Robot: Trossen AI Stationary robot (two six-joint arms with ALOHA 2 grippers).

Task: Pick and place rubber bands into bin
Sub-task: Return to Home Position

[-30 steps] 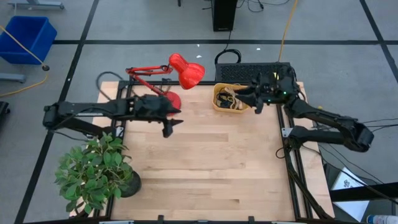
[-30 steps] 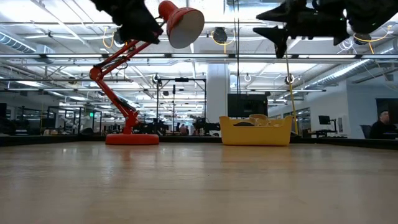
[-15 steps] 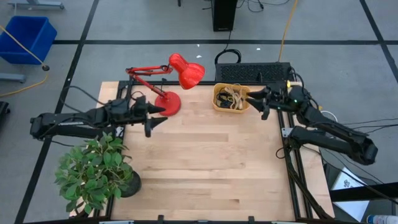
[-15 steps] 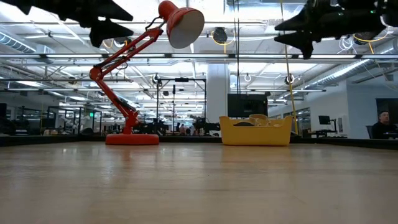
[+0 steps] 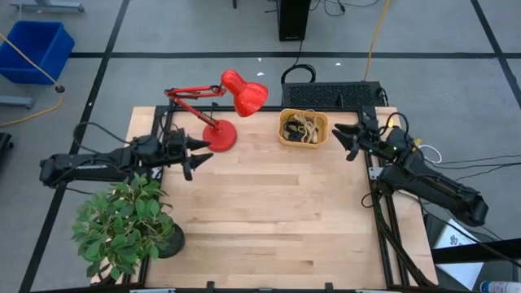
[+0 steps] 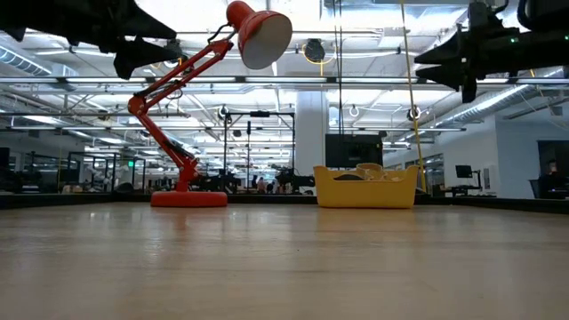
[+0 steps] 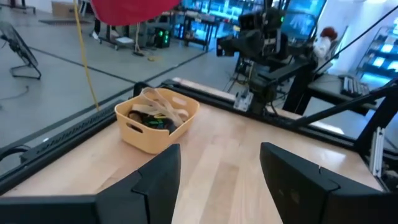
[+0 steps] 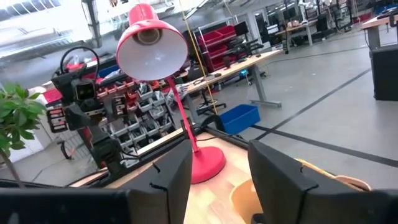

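Now the rubber bands (image 5: 301, 124) lie heaped inside the bin (image 5: 303, 144), seemingly tan and black loops, at the table's (image 5: 269, 212) back edge near the red lamp (image 5: 242, 91). The right gripper (image 5: 339, 136) hovers just beside the bin, fingers partly open, empty. The left gripper (image 5: 203, 150), likewise partly open and empty, hangs by the lamp's base, well apart from the bin.

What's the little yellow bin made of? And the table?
The bin looks like plastic: smooth, evenly yellow walls with rounded corners and a slight sheen. The table looks like pale wood, showing plank lines and grain, with a matte finish.
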